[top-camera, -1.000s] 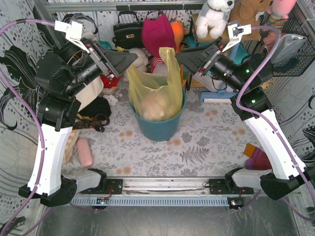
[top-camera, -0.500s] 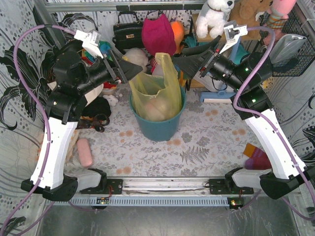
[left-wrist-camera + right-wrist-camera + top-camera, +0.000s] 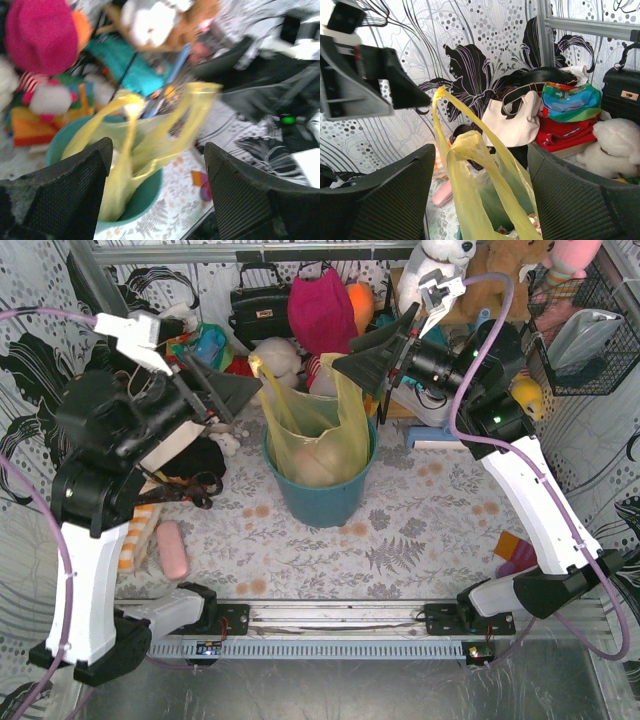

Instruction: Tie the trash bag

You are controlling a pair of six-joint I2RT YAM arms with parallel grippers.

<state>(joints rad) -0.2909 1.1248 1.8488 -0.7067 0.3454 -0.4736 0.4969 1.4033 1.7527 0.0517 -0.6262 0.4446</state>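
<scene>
The trash bag [image 3: 318,430] is thin yellow plastic and sits in a teal bin [image 3: 322,498], with pale paper showing through. Its two handle flaps stand up. My left gripper [image 3: 250,388] is open, just left of the left flap. In the left wrist view, blurred, the bag [image 3: 150,135] lies beyond the wide gap of that gripper [image 3: 157,147]. My right gripper [image 3: 350,358] is open by the right flap. In the right wrist view a flap [image 3: 470,150] stands between the spread jaws of the gripper [image 3: 481,150], touching neither.
Stuffed toys, a magenta plush [image 3: 320,310] and a black handbag [image 3: 258,302] crowd the back behind the bin. A cream tote [image 3: 520,120] lies at the left. A pink case [image 3: 172,548] lies front left, an orange and purple item [image 3: 515,555] front right.
Both arms have shifted. The right gripper moved left to the right flap. The left arm pulled back and its gripper now points at the left flap. The left flap now stands up.
</scene>
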